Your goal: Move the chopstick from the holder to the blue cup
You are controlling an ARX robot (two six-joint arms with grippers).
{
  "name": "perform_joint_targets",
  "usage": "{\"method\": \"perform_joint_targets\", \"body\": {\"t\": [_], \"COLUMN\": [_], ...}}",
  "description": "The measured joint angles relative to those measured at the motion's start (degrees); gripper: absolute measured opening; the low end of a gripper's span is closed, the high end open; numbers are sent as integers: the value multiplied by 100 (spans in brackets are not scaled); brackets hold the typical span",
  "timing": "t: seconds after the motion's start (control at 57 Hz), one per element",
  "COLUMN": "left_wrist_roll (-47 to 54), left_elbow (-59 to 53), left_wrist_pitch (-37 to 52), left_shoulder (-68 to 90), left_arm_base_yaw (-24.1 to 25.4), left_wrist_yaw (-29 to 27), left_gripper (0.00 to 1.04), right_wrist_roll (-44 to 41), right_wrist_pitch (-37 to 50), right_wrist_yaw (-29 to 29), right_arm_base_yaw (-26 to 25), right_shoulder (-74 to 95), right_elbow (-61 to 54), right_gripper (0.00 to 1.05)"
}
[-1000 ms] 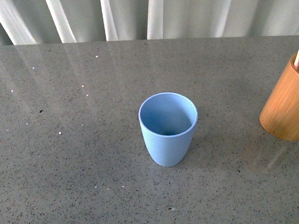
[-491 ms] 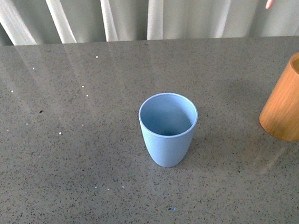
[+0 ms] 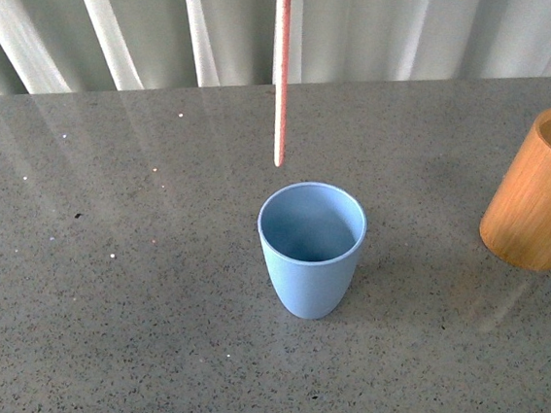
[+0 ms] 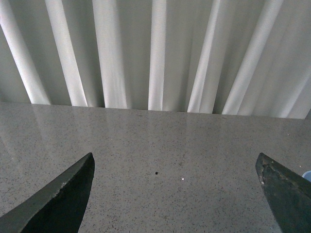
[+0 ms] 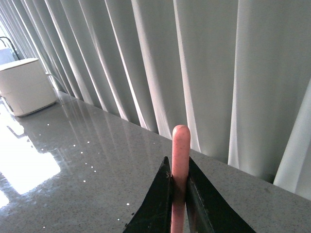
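The pinkish-red chopstick (image 3: 282, 69) hangs nearly upright in the front view, its lower tip just above and behind the far rim of the blue cup (image 3: 314, 252). Neither arm shows in that view. In the right wrist view my right gripper (image 5: 179, 167) is shut on the chopstick (image 5: 180, 145), whose rounded end sticks out past the fingertips. The orange-tan holder (image 3: 540, 196) stands at the right edge with nothing in it. My left gripper (image 4: 175, 167) is open over bare grey counter, and a sliver of the blue cup (image 4: 307, 175) shows at that view's edge.
The grey speckled counter (image 3: 119, 309) runs back to white curtains (image 3: 384, 11). A white box-like container (image 5: 24, 85) sits on the counter far off in the right wrist view.
The chopstick has come out of the holder and travelled left, from the upper right to just above the blue cup. Cup and holder have stayed put.
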Motion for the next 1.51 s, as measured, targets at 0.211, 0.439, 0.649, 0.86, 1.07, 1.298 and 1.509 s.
{"method": "perform_joint_targets", "body": {"t": [0.211, 0.439, 0.649, 0.86, 1.07, 1.298, 1.509], "left_wrist_roll": [0, 0, -2, 0, 0, 0, 0], "left_elbow": [0, 0, 0, 0, 0, 0, 0], "left_wrist_pitch": [0, 0, 0, 0, 0, 0, 0], "left_shoulder": [0, 0, 0, 0, 0, 0, 0], "left_arm_base_yaw": [0, 0, 0, 0, 0, 0, 0], "left_wrist_yaw": [0, 0, 0, 0, 0, 0, 0], "left_gripper": [98, 98, 98, 98, 98, 98, 98], "right_wrist_roll": [2, -28, -103, -116, -114, -114, -118], "right_wrist_pitch": [107, 229, 332, 597, 876, 964, 979], "right_wrist_yaw": [-4, -42, -79, -109, -149, -151, -149], "right_arm_base_yaw": [0, -236, -352, -378, -376, -358, -339], "right_shoulder": [-2, 85, 219, 579, 1019, 1423, 1438], "right_elbow": [-372, -511, -595, -686, -682, -636, -625], "right_gripper": [3, 3, 3, 3, 3, 3, 39]}}
